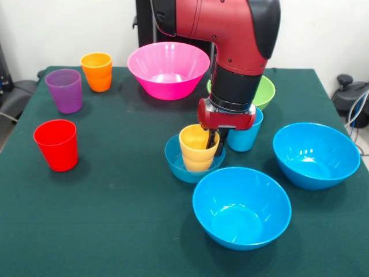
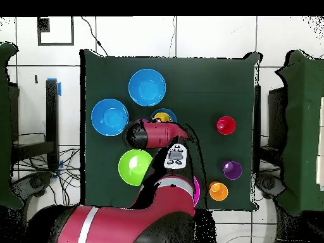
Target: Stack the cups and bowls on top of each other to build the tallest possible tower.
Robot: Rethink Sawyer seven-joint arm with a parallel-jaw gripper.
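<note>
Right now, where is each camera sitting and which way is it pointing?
Front view: across the table, facing the robot; the arm comes down from above, gripper at the yellow-orange cup in the small blue bowl.
Overhead view: above, looking straight down, base at bottom, arm over the table.
Both show the red cup.

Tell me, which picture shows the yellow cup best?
The front view. There the yellow cup stands upright inside the small blue bowl, with the gripper at its rim. In the overhead view only a bit of the cup peeks past the arm.
</note>
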